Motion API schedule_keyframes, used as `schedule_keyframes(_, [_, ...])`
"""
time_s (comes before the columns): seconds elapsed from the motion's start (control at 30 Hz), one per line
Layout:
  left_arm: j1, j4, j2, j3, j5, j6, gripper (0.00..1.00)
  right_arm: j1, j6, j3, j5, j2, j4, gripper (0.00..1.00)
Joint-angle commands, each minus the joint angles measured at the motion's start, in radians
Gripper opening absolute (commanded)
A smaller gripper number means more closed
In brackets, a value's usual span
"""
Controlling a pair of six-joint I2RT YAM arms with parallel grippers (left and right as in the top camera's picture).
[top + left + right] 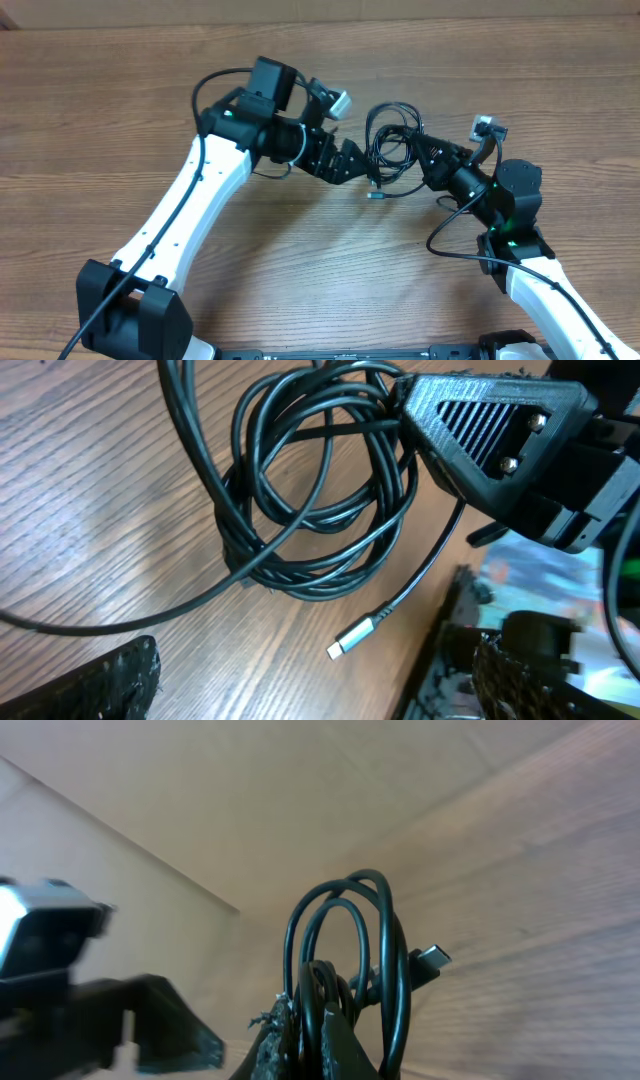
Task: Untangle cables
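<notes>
Glossy black cables (392, 140), looped in a round coil, hang above the wood-grain table (120, 100) with the right gripper (422, 154) pinched tight on them. One tail's flat silver plug (352, 637) (metallic) points toward the left gripper (352, 162), which is spread wide and empty.

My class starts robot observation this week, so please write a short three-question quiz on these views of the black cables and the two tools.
1. True or false: the black left tool is shut on the coil of thin black cables.
2. Which tool grips that coil? A. the black right tool; B. the left tool; C. neither.
3. In the left wrist view, what colour is the small metal plug end hanging loose from the coil over the brown wooden table?

Key: 1. False, its jaws stand apart and hold nothing. 2. A. 3. Silver.
</notes>
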Motion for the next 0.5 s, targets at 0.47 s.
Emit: schedule_keyframes(0.47, [0.021,0.051,-0.011,0.013,0.236,0.045,0.99,-0.003,0.344,0.003,-0.034,-0.002,0.248,0.04])
